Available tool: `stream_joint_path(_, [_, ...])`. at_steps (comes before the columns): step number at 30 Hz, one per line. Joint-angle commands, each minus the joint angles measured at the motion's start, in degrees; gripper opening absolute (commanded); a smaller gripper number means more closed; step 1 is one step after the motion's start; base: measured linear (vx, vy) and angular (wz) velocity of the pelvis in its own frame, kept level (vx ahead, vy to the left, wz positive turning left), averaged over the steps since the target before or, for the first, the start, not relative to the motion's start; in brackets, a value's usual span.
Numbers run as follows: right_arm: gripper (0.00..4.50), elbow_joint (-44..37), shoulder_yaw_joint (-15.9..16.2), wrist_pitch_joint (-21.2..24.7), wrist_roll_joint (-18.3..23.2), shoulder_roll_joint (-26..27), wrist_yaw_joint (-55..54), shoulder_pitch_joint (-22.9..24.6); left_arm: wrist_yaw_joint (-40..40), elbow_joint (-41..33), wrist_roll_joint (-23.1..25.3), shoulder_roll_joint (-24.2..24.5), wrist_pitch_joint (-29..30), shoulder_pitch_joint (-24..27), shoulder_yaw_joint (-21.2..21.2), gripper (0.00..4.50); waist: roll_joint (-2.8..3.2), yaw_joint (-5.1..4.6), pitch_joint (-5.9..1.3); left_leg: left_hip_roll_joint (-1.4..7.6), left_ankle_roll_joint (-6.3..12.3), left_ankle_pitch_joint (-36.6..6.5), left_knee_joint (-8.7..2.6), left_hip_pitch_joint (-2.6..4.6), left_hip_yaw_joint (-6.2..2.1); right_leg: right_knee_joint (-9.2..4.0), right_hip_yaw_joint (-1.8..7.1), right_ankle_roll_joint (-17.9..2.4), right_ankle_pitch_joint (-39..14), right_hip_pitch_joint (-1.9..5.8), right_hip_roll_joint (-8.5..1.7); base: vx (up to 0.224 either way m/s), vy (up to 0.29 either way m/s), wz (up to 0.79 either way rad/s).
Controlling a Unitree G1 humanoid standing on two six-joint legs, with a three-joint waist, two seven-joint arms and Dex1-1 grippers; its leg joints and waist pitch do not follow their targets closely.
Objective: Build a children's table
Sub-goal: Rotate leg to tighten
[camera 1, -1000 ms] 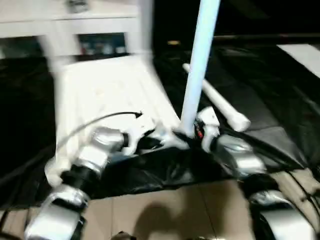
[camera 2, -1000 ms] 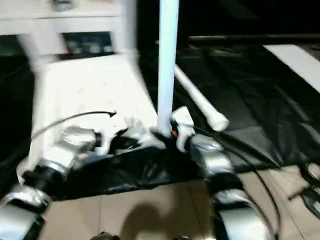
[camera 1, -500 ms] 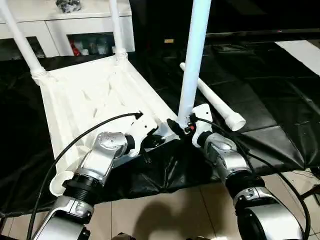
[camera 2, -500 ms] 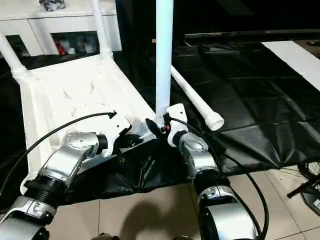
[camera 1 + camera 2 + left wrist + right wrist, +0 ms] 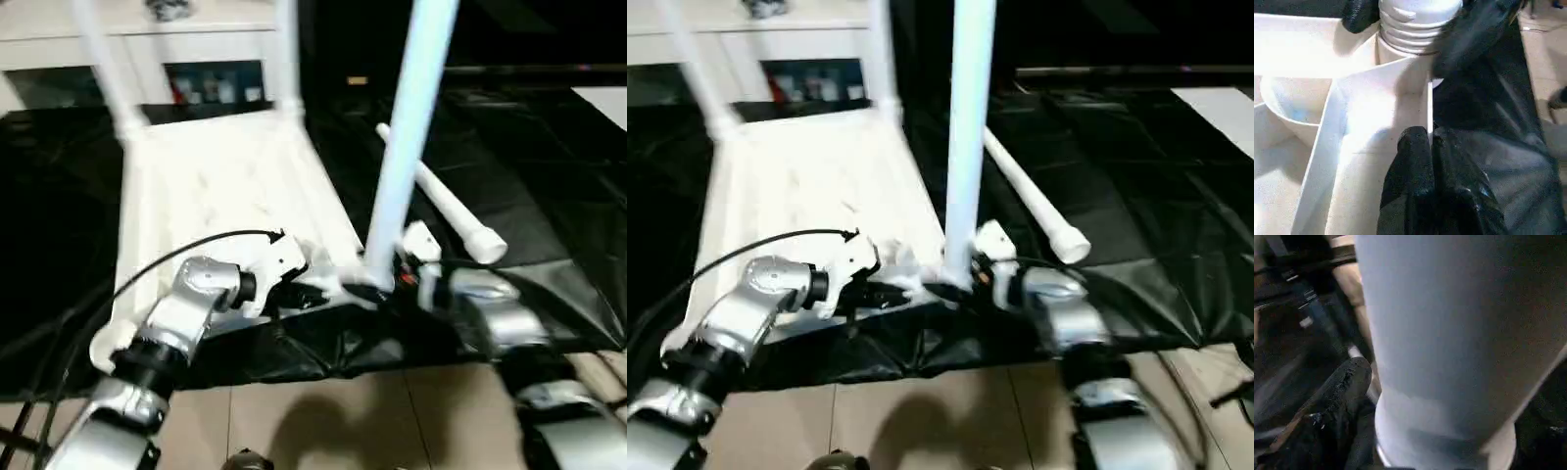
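Observation:
The white tabletop (image 5: pixel 225 186) lies upside down on a black sheet, ribs up. Two white legs (image 5: pixel 103 59) (image 5: pixel 286 59) stand in its far corners. A third leg (image 5: pixel 407 147) stands upright in the near right corner socket. My right gripper (image 5: pixel 384 290) is open at this leg's base, one black finger (image 5: pixel 1342 401) on each side of the tube. My left gripper (image 5: pixel 1429 147) is shut on the thin rim wall of the tabletop, just beside that socket and the leg's threaded end (image 5: pixel 1418 24). A fourth leg (image 5: pixel 446 211) lies on the sheet to the right.
A white cabinet (image 5: pixel 176 39) with glass-fronted doors stands behind the tabletop. The black sheet (image 5: pixel 549 147) is crumpled at its near edge, where beige floor tiles (image 5: pixel 323 421) begin. A black cable (image 5: pixel 186 250) arcs over my left forearm.
The whole picture has shifted and blurred with the camera. The upright leg stays in the near right corner and both grippers stay beside it.

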Motion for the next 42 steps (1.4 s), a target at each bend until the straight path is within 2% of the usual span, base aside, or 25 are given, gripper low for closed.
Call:
stream_joint_path(1, [3.55,-2.80,6.20,1.84,0.00,2.03,8.25,1.77,1.19,1.77,0.41,-0.82,-1.46,-3.14,-0.39,0.00,-0.44,-0.12,-3.95,2.52,2.67,-17.23,-3.88,1.01,-0.54,-4.37,2.87,-11.64,-18.57,2.38,-3.59,0.000,0.000,0.00])
stream_joint_path(3, [3.47,-4.76,7.31,3.32,0.20,0.97,11.03,2.29,0.40,3.71,0.82,-0.21,-2.50,-4.29,-0.40,0.00,-0.41,0.15,-4.01,2.39,2.78,-16.84,-3.85,1.06,-0.55,-4.45,2.81,-11.16,-18.65,2.42,-3.42,0.000,0.000,0.00])
stream_joint_path(7, [3.15,-5.81,7.84,4.80,0.65,0.38,12.26,2.41,-0.40,5.71,0.96,0.21,-3.59,-5.48,-0.25,0.00,-0.27,0.68,-4.22,2.47,2.57,-15.57,-3.75,0.92,-0.61,-4.07,2.83,-11.88,-16.33,2.54,-3.65,0.000,0.000,0.00])
stream_joint_path(8, [3.11,-6.11,7.92,5.02,0.72,0.32,12.28,2.53,-0.47,5.97,0.85,0.19,-3.79,-5.57,-0.26,0.00,-0.39,0.67,-4.22,2.47,2.51,-15.38,-3.74,0.88,-0.57,-4.05,2.82,-12.03,-15.93,2.55,-3.68,0.000,0.000,0.00])
stream_joint_path(9, [3.06,-6.64,8.01,5.33,0.78,0.24,12.33,2.77,-0.56,6.30,0.73,0.15,-4.05,-5.67,-0.31,0.00,-0.18,0.74,-4.25,2.43,2.47,-15.26,-3.69,0.89,-0.59,-4.03,2.80,-12.12,-15.79,2.58,-3.71,0.000,0.000,0.00])
stream_joint_path(10, [2.88,-7.12,8.09,5.61,0.83,0.17,12.39,3.00,-0.64,6.56,0.62,0.12,-4.25,-5.75,-0.36,0.00,-0.32,0.76,-4.27,2.41,2.56,-15.00,-3.66,0.89,-0.54,-4.04,2.81,-12.13,-15.33,2.59,-3.64,0.000,0.000,0.00])
stream_joint_path(15, [2.78,-5.94,6.70,4.68,-0.24,1.91,7.31,3.32,0.43,6.97,-0.38,-0.87,-4.45,-5.72,0.30,0.00,-0.14,0.90,-4.30,2.46,2.52,-14.74,-3.64,0.93,-0.54,-3.93,2.77,-12.65,-14.61,2.60,-3.66,0.000,0.000,0.00])
stream_joint_path(16, [2.77,-3.51,4.75,4.56,-0.92,3.95,1.00,2.49,1.98,6.61,-0.94,-1.58,-3.81,-5.56,1.09,0.00,-0.19,0.76,-4.17,2.40,2.25,-15.39,-3.77,0.88,-0.57,-4.09,2.75,-12.30,-16.10,2.57,-3.71,0.000,0.000,0.00])
stream_joint_path(17, [2.77,-3.51,4.75,4.56,-0.92,3.95,1.00,2.49,1.98,6.61,-0.94,-1.58,-3.81,-5.56,1.09,0.00,-0.09,0.64,-4.08,2.42,1.97,-15.96,-3.84,0.91,-0.58,-4.19,2.77,-12.10,-17.14,2.45,-3.72,0.000,0.000,0.00])
stream_joint_path(18, [2.76,-1.58,3.35,4.64,-1.37,5.34,-3.75,1.71,3.16,6.21,-1.07,-1.99,-3.32,-5.43,1.49,0.00,-0.26,0.26,-3.87,2.34,1.12,-17.44,-4.10,0.75,-0.79,-4.38,2.64,-11.20,-20.17,2.64,-3.83,0.000,0.000,0.00])
stream_joint_path(19, [2.76,-1.58,3.35,4.64,-1.37,5.34,-3.75,1.71,3.16,6.21,-1.07,-1.99,-3.32,-5.43,1.49,0.00,-0.20,-0.19,-3.79,2.28,0.33,-19.26,-4.24,0.93,-0.97,-4.71,2.55,-10.23,-23.28,2.57,-3.90,0.000,0.000,0.00])
stream_joint_path(20, [2.76,2.83,0.19,5.03,-2.07,8.53,-15.43,-0.15,6.64,4.73,-1.26,-3.32,-1.81,-4.92,2.55,0.00,-0.43,-0.81,-3.68,2.27,-0.15,-20.36,-4.27,1.09,-0.98,-4.84,2.62,-9.78,-25.17,2.30,-3.92,0.000,0.000,0.00])
stream_joint_path(21, [2.76,2.96,0.09,5.07,-2.09,8.63,-15.80,-0.21,6.75,4.69,-1.27,-3.37,-1.76,-4.90,2.58,0.00,-0.43,-0.81,-3.68,2.27,-0.15,-20.36,-4.27,1.09,-0.98,-4.84,2.62,-9.78,-25.17,2.30,-3.92,0.000,0.000,0.00])
stream_joint_path(22, [2.75,4.84,-1.18,4.96,-2.20,10.19,-20.79,-1.04,8.89,3.50,-1.31,-4.20,-0.56,-4.44,3.16,0.00,-0.26,-1.87,-3.51,2.08,-1.28,-21.95,-4.50,0.83,-1.48,-5.19,2.23,-8.46,-28.81,2.64,-4.07,0.000,0.000,0.00])
stream_joint_path(23, [2.75,6.81,-2.34,5.05,-2.27,11.81,-25.75,-1.98,11.22,1.99,-1.32,-5.21,0.67,-3.87,3.70,0.00,-0.34,-2.69,-3.42,2.07,-1.80,-22.37,-4.69,0.56,-1.70,-5.18,2.15,-7.97,-29.44,2.62,-4.07,0.000,0.000,0.00])
stream_joint_path(24, [2.75,8.61,-3.33,4.66,-2.24,13.42,-30.36,-2.92,13.80,0.15,-1.01,-6.29,1.92,-3.12,4.07,0.00,-0.28,-2.89,-3.55,2.15,-2.19,-22.65,-4.64,0.59,-1.82,-5.13,2.09,-7.75,-29.51,2.67,-4.11,-0.027,0.019,-0.19])
stream_joint_path(25, [2.75,8.61,-3.33,4.66,-2.24,13.42,-30.36,-2.92,13.80,0.15,-1.01,-6.29,1.92,-3.12,4.07,0.00,-0.33,-3.21,-3.46,2.06,-2.04,-23.01,-4.69,0.54,-1.82,-5.31,2.04,-7.50,-29.78,2.62,-4.06,-0.027,0.019,-0.19])
stream_joint_path(27, [2.75,11.02,-4.67,4.04,-2.13,15.62,-36.17,-4.28,16.74,-2.75,-0.46,-7.81,3.54,-1.82,4.24,0.00,-0.39,-3.64,-3.58,1.85,-1.03,-23.52,-4.21,1.27,-1.43,-5.75,2.36,-7.93,-28.86,1.87,-3.91,0.000,0.000,0.00])
stream_joint_path(30, [2.75,13.07,-5.45,2.44,-2.40,17.71,-39.91,-5.65,18.55,-6.66,-0.01,-9.40,5.40,0.27,3.31,0.00,-0.25,-3.87,-3.74,2.00,0.00,-20.95,-4.28,0.73,-1.30,-5.21,2.56,-9.31,-24.33,2.20,-3.80,0.000,0.000,0.00])
stream_joint_path(32, [2.75,13.51,-5.48,1.77,-2.56,18.27,-40.27,-5.98,18.79,-7.95,-0.02,-9.91,5.99,1.03,2.89,0.00,-0.26,-4.12,-3.85,1.89,0.45,-19.87,-4.14,0.71,-1.07,-5.03,2.52,-10.21,-21.60,2.22,-3.51,0.000,0.000,0.00])
stream_joint_path(34, [3.31,14.13,-5.95,0.67,-2.33,18.61,-39.84,-6.48,18.72,-8.51,-0.29,-10.14,6.19,1.49,2.41,0.00,-0.27,-4.13,-3.99,1.77,1.47,-18.12,-3.93,0.62,-0.83,-4.74,2.65,-11.26,-18.53,2.37,-3.42,0.000,0.000,0.00])
stream_joint_path(35, [3.48,14.11,-6.23,0.22,-2.02,18.40,-39.11,-6.57,18.40,-8.14,-0.35,-9.78,5.87,1.33,2.32,0.00,-0.50,-4.11,-4.00,1.77,1.85,-17.41,-3.91,0.59,-0.78,-4.64,2.63,-11.64,-17.60,2.46,-3.37,0.000,0.000,0.00])
stream_joint_path(38, [3.66,13.80,-6.02,-1.37,-1.90,17.51,-37.71,-6.56,17.32,-7.59,-0.70,-8.69,5.40,0.91,2.20,0.00,-0.27,-3.78,-4.07,1.81,2.44,-16.04,-3.78,0.72,-0.63,-4.50,2.70,-12.14,-16.16,2.44,-3.42,0.000,0.000,0.00])
stream_joint_path(42, [3.66,11.71,-4.96,-3.71,-1.76,15.11,-32.09,-6.10,12.51,-7.13,-1.53,-6.57,3.96,0.67,1.62,0.00,-0.16,-3.37,-4.26,1.82,3.27,-14.36,-3.66,0.58,-0.60,-4.12,2.69,-12.76,-13.38,2.75,-3.32,0.000,0.000,0.00])
